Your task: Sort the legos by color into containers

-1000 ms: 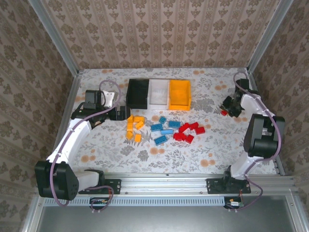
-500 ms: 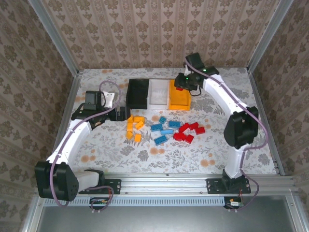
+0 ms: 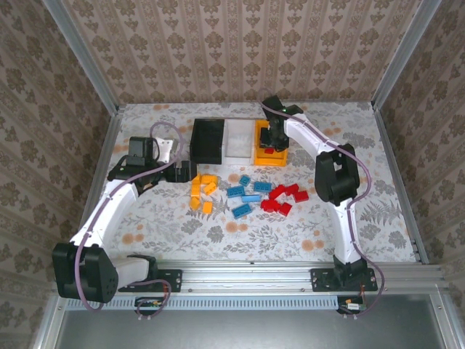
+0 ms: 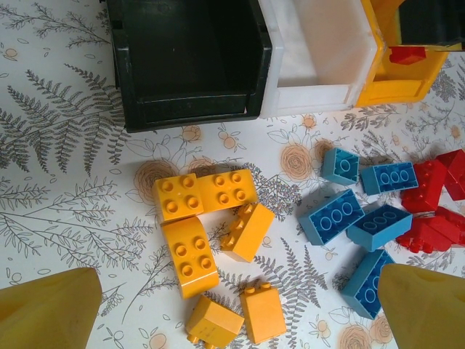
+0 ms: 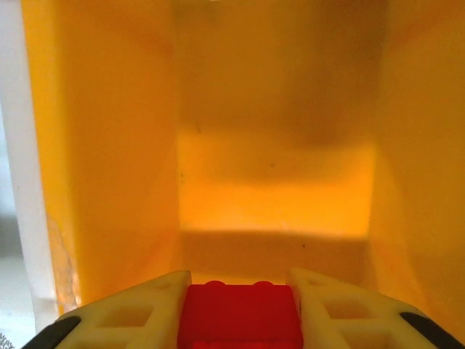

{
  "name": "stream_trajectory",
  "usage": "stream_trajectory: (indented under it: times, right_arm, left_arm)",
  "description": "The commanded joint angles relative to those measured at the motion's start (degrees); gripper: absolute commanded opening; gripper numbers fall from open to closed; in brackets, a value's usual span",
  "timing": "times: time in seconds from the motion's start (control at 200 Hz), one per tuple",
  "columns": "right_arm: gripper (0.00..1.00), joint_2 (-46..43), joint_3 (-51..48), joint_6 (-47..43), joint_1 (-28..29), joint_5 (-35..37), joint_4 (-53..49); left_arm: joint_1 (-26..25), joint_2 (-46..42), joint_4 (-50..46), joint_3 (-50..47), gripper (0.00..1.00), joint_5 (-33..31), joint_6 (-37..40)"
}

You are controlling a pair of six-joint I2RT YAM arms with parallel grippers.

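Note:
Three bins stand in a row: black point(image 3: 207, 139), white point(image 3: 238, 139) and orange-yellow point(image 3: 272, 154). My right gripper point(image 3: 270, 139) reaches down inside the orange-yellow bin point(image 5: 269, 196), shut on a red brick point(image 5: 240, 314) held between its pale fingers point(image 5: 138, 309). That red brick point(image 4: 407, 54) also shows in the left wrist view, low in the orange-yellow bin point(image 4: 396, 89). On the table lie several orange-yellow bricks point(image 3: 202, 190), blue bricks point(image 3: 245, 196) and red bricks point(image 3: 285, 198). My left gripper point(image 4: 236, 291) hangs open above the orange-yellow bricks point(image 4: 189, 251), holding nothing.
The black bin point(image 4: 189, 65) and white bin point(image 4: 316, 58) look empty. Blue bricks point(image 4: 330, 217) and red bricks point(image 4: 436, 211) lie right of the left gripper. Patterned walls close the table on three sides, with a metal rail point(image 3: 247, 270) at the front.
My right arm swung from the far right of the table over to the orange-yellow bin, carrying the red brick, and lowered into the bin. The left arm has not moved.

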Motion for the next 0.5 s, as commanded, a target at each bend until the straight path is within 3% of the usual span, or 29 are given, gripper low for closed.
stream_trajectory:
  times: [0.0, 0.095, 0.26, 0.495]
  right_arm:
    - [0.46, 1.61, 3.65, -0.96, -0.06, 1.46, -2.56]
    - [0.57, 0.97, 4.43, -1.11, -0.02, 1.64, -2.87]
    - [0.63, -3.78, 5.1, -1.15, -0.04, 2.0, -4.22]
    - [0.68, -22.32, -5.42, -5.7, -0.12, 4.87, -4.06]
  left_arm:
    - [-0.27, -0.18, 0.29, -0.45, 1.0, 0.12, 1.0]
    - [-0.29, 0.0, 0.27, -0.49, 1.0, 0.12, 1.0]
    - [-0.27, 0.44, -0.05, -0.19, 1.0, 0.11, 1.09]
    - [-0.22, 0.09, 0.0, -0.17, 1.0, 0.37, 1.04]
